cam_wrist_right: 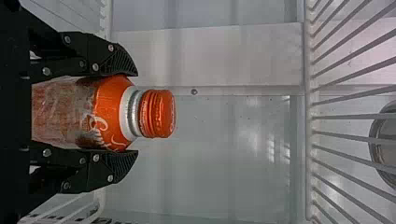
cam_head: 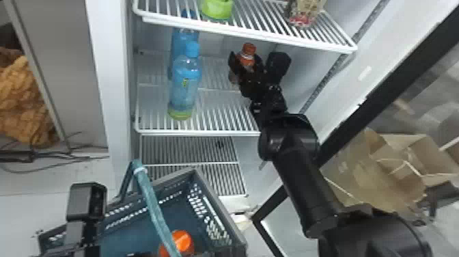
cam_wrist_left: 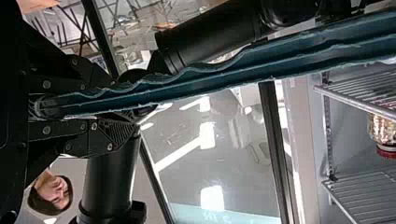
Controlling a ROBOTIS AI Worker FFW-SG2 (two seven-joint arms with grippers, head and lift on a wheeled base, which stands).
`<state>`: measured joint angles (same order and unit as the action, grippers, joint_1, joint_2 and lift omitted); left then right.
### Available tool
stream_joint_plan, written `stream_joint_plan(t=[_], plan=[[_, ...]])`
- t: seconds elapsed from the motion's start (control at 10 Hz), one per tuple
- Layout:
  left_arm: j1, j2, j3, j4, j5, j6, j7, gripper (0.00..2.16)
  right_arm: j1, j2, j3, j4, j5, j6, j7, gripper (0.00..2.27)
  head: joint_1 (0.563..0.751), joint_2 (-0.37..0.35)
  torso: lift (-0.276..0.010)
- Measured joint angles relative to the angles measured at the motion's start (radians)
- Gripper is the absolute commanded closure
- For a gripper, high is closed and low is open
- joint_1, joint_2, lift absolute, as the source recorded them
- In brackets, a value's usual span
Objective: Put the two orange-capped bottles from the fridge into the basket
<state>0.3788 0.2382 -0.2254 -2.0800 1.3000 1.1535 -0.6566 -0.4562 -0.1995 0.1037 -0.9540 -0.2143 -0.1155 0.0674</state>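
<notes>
Right jaws (cam_head: 246, 65) closed around an orange-capped bottle (cam_head: 248, 51), one on each side of its body, cap clear and pointing up. Bottle is inside the fridge (cam_head: 117, 112), between the upper shelf (cam_head: 239, 31) and middle shelf (cam_head: 198, 132); can't tell if its base touches the middle one. Left jaws (cam_head: 82, 239) clamped on the basket's teal handle (cam_head: 153, 205), per left wrist view. Basket (cam_head: 223, 208) is in front of the fridge, low, with an orange cap (cam_head: 182, 241) inside, partly behind the handle. Two blue bottles, front (cam_head: 186, 83) and rear (cam_head: 176, 37), upright on the middle shelf, left of the right jaws. Upper shelf holds a green-based container (cam_head: 218, 9) and, well apart to its right, a red-ended container (cam_head: 304, 13). Fridge door (cam_head: 386, 80) open on the right.
</notes>
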Motion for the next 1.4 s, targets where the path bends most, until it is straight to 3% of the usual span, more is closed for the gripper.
stream_joint_plan(t=[0.3,0.9,1.4], plan=[[0.004,0.000,0.002,0.000,0.000,0.000,0.000,1.17,0.038,0.000,-0.012,-0.042,0.002,-0.038,0.001,0.84,0.695,-0.350,-0.235],[0.013,-0.003,0.011,0.000,0.002,0.000,-0.002,1.17,0.252,-0.001,-0.054,-0.384,0.017,-0.034,0.028,0.84,0.695,-0.350,-0.235],[0.014,-0.004,0.014,0.000,0.002,0.000,-0.003,1.17,0.570,0.004,-0.197,-0.920,0.035,0.233,0.110,0.84,0.695,-0.350,-0.235]])
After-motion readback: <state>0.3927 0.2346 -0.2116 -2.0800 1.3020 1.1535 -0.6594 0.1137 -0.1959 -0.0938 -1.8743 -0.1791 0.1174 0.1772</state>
